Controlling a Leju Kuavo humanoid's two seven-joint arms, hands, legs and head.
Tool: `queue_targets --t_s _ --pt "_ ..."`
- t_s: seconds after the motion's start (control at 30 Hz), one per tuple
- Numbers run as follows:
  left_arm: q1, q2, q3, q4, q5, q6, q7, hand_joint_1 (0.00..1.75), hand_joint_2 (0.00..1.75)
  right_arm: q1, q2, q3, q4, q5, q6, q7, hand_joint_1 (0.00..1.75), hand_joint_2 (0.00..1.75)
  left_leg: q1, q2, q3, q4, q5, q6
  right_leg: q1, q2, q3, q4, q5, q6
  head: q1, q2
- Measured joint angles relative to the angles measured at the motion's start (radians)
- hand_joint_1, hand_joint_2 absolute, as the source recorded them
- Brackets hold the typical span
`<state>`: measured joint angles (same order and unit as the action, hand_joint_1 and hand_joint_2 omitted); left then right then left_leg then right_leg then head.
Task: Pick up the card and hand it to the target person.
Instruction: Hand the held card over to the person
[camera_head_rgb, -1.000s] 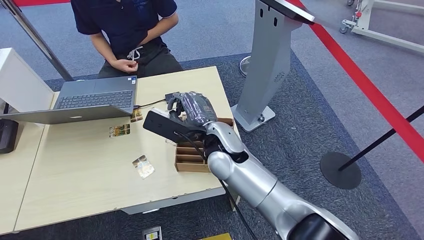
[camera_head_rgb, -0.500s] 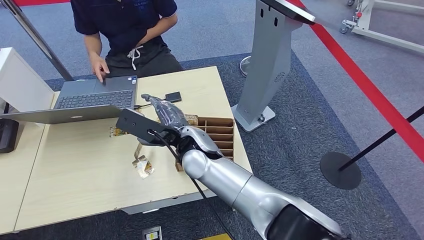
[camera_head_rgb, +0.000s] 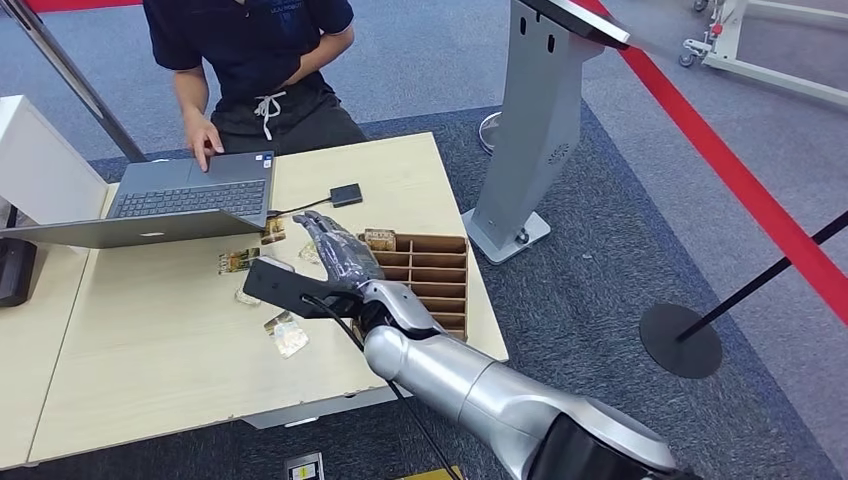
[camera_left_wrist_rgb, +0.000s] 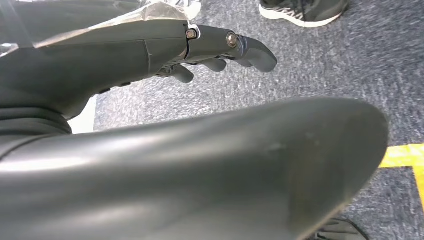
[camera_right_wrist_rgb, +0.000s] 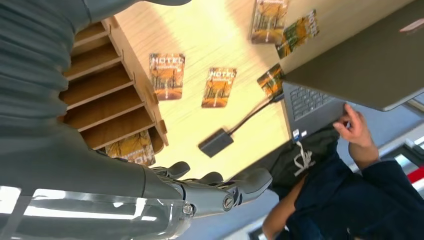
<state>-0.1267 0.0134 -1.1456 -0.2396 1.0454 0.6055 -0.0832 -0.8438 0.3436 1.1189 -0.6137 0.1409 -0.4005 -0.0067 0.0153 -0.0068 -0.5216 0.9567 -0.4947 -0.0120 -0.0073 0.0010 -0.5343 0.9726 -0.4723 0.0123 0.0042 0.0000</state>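
Several orange hotel cards lie on the wooden table (camera_head_rgb: 150, 350): one (camera_head_rgb: 239, 261) near the laptop, one (camera_head_rgb: 288, 335) nearer me, one (camera_head_rgb: 273, 231) by the laptop's corner. The right wrist view shows two more cards (camera_right_wrist_rgb: 166, 75) (camera_right_wrist_rgb: 218, 86) flat beside the organizer. Another card (camera_head_rgb: 380, 238) stands in the wooden organizer (camera_head_rgb: 430, 272). My right hand (camera_head_rgb: 335, 250) hovers over the table just left of the organizer, fingers (camera_right_wrist_rgb: 215, 189) stretched out, holding nothing. My left hand (camera_left_wrist_rgb: 200, 45) hangs over carpet, fingers loosely apart and empty. The person (camera_head_rgb: 250, 50) sits behind the table, one hand on the laptop.
An open laptop (camera_head_rgb: 190, 195) sits at the table's back left, with a black adapter (camera_head_rgb: 346, 194) and cable beside it. A grey kiosk stand (camera_head_rgb: 535, 120) rises right of the table. A barrier post base (camera_head_rgb: 680, 340) and red stretched belt are further right.
My right hand has swung left off the organizer and come lower over the cards. The person's hand has moved from the lap onto the laptop.
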Motion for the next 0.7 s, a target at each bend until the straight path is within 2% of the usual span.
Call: queue_targets --t_s 0.17,0.33,0.43,0.53,0.7 --pt "0.001 0.000 0.000 0.000 0.016 0.008 0.002 0.00 0.00 0.028 -0.013 -0.002 0.003 0.173 -0.109 0.024 0.00 1.75 0.000 0.000 0.000 0.000 0.000 0.000 0.000 0.000 0.000 0.000 0.000 0.000 0.000 0.000" --pt "0.003 0.000 0.002 0.000 0.036 0.018 0.004 0.00 0.00 0.089 -0.060 -0.031 -0.080 0.501 -0.173 0.174 0.00 1.75 0.000 0.000 0.000 0.000 0.000 0.000 0.000 0.000 0.000 0.000 0.000 0.000 0.000 0.000" --pt "0.004 0.000 0.003 0.000 0.046 0.023 0.012 0.00 0.00 0.149 -0.098 -0.065 -0.166 0.626 -0.155 0.232 0.00 1.75 0.000 0.000 0.001 0.000 0.000 0.000 0.000 0.000 0.000 -0.001 0.000 0.000 0.000 0.000" --pt "0.006 0.000 0.004 0.000 0.054 0.032 0.021 0.00 0.00 0.225 -0.142 -0.105 -0.267 0.637 -0.106 0.253 0.00 1.75 0.000 0.000 0.001 0.000 0.000 0.000 0.000 0.000 0.000 -0.001 0.000 0.000 0.000 0.000" --pt "0.006 0.000 0.007 0.000 0.063 0.049 0.020 0.00 0.00 0.335 -0.206 -0.166 -0.414 0.501 0.001 0.259 0.00 1.75 0.000 0.000 0.001 0.000 0.000 0.000 0.000 0.000 0.000 -0.001 0.000 0.000 0.000 0.000"
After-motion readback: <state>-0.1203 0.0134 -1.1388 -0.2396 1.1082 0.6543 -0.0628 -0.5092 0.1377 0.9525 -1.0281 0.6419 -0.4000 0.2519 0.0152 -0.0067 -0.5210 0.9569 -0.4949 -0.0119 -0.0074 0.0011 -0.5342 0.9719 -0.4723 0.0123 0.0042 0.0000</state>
